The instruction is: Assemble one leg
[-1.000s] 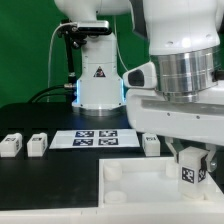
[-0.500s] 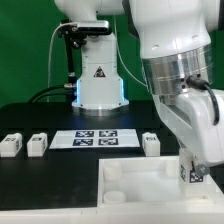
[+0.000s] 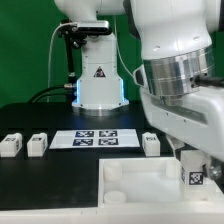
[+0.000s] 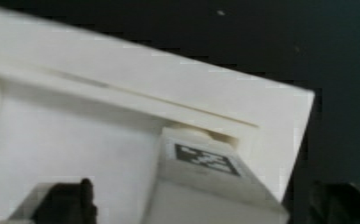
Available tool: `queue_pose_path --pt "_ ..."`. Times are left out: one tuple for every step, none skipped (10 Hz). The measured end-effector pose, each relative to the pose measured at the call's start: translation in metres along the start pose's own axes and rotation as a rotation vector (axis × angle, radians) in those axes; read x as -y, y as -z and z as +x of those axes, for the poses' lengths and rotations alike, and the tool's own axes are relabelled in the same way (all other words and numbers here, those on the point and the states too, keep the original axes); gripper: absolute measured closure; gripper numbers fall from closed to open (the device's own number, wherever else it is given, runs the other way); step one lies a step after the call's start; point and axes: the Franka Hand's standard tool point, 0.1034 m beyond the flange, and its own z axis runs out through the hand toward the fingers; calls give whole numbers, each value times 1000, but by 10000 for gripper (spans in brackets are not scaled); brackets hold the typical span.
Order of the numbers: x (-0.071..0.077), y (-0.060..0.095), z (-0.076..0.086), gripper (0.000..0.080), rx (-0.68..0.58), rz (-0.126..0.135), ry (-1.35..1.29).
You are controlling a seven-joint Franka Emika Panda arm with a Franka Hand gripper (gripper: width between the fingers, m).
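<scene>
My gripper (image 3: 196, 170) is open around a leg (image 3: 197, 179), a small white block whose black-and-white tag faces the camera. The leg stands upright on the corner of the large white panel (image 3: 140, 182) at the exterior view's right. In the wrist view the leg (image 4: 209, 172) stands between my dark fingers (image 4: 63, 203), its end against a corner socket of the panel (image 4: 106, 85). My gripper (image 4: 195, 208) reaches down around it. Three more legs lie on the black table: two at the exterior view's left (image 3: 11, 145) (image 3: 38, 144) and one at the right (image 3: 150, 143).
The marker board (image 3: 97, 138) lies flat behind the panel. The arm's white base (image 3: 98, 80) stands at the back with cables at its left. The arm's large wrist (image 3: 180, 70) fills the upper right of the exterior view.
The wrist has turned about the leg, first one way and then partly back. The leg has stayed at the panel's right corner, a little lower now. The loose legs have not moved.
</scene>
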Motion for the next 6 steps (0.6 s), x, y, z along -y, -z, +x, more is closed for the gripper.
queue_pose_path --pt "1 3 1 159 -2 4 77" --pt "0 1 1 159 -2 2 190" --pt "0 1 1 151 -2 1 291" --pt "0 0 2 151 -11 -7 422" --pt "-1 -1 3 150 -40 -34 665" --pt "1 -1 0 150 -68 -69 867"
